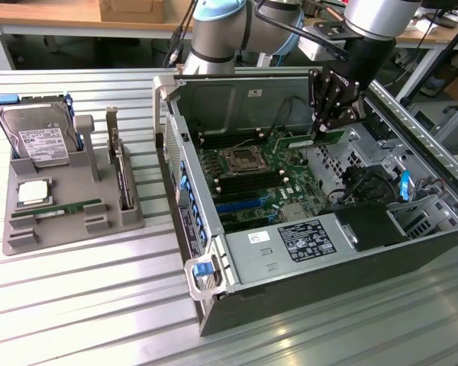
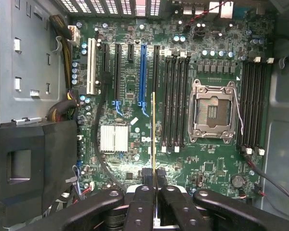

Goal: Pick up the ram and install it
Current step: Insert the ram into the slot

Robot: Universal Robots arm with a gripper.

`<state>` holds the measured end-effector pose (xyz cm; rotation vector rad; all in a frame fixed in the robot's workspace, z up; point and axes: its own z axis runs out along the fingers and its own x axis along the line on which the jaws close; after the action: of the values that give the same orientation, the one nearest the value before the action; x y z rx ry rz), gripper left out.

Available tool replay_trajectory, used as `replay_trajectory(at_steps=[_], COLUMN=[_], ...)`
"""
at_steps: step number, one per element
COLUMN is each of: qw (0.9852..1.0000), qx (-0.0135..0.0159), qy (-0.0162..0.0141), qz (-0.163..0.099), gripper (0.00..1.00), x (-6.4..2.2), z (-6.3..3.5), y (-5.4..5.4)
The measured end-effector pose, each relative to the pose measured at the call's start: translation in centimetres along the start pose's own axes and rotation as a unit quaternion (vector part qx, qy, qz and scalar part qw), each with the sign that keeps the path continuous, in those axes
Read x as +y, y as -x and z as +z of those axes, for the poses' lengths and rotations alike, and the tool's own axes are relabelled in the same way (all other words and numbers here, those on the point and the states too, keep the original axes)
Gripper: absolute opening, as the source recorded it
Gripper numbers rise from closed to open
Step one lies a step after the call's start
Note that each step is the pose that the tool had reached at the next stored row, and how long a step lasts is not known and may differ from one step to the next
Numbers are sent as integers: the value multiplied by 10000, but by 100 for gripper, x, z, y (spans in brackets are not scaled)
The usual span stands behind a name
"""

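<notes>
My gripper (image 1: 326,131) hangs inside the open computer case (image 1: 214,297), above the green motherboard (image 1: 269,174). It is shut on the ram (image 1: 299,140), a thin green stick that juts from the fingers toward the exterior view's left. In the wrist view the ram (image 2: 154,134) appears edge-on as a narrow line running out from between the black fingers (image 2: 140,204) of my gripper (image 2: 154,188). It hovers beside a bank of black memory slots (image 2: 176,103), apart from them. A second green stick (image 1: 57,207) lies on the grey tray (image 1: 19,236).
The empty processor socket (image 2: 213,111) sits between two banks of memory slots (image 2: 253,103). The case's raised side wall (image 1: 237,95) and its silver-grey power supply (image 1: 309,244) hem in the board. The grey tray also holds a hard drive (image 1: 38,137), a square silver chip (image 1: 32,192) and a bracketed card (image 1: 120,171).
</notes>
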<state>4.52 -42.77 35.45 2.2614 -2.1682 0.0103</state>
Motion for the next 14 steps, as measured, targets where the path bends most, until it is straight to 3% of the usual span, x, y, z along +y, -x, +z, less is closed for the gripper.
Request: replay_trajectory(at_steps=[14], qw=[10000], qx=[0], qy=[0], qz=[0], gripper=[12], x=[0], z=[98], y=[1])
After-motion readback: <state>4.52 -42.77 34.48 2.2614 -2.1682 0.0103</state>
